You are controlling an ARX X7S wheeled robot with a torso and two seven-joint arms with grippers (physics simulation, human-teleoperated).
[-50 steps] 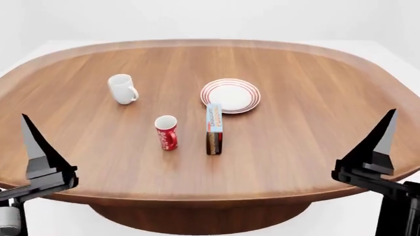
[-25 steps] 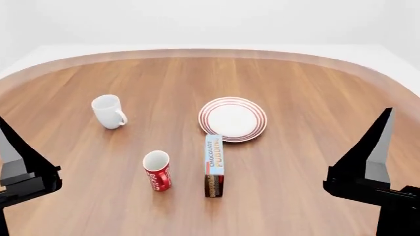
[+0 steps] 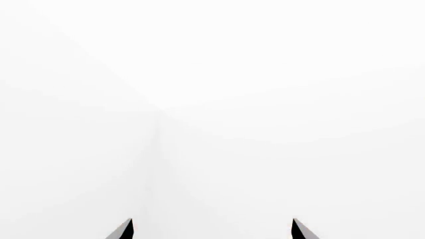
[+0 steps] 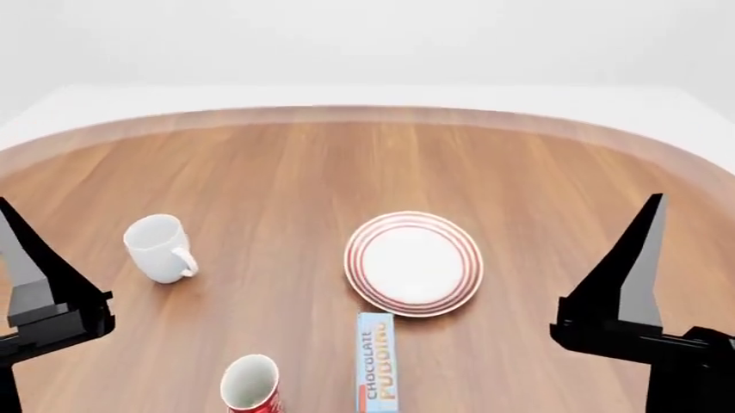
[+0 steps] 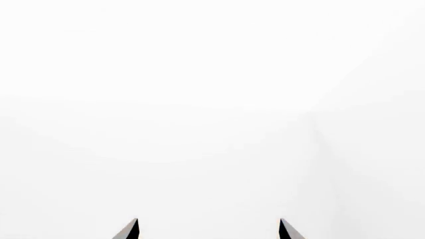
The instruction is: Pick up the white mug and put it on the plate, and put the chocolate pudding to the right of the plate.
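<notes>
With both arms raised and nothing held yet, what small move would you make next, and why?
Probably lower the left gripper toward the white mug. The mug stands upright on the table's left side, apart from the plate, which is bare. Both wrist views show fingertips spread and empty, facing only white background.

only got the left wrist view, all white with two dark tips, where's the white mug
Observer: In the head view the white mug stands upright on the table, on the robot's left side.
Operator: anything on the plate
Observer: No, the plate has nothing on it; it lies well to the right of the mug.
Operator: and the pudding
Observer: The chocolate pudding sits just in front of the plate, with a red mug to its left.
</notes>
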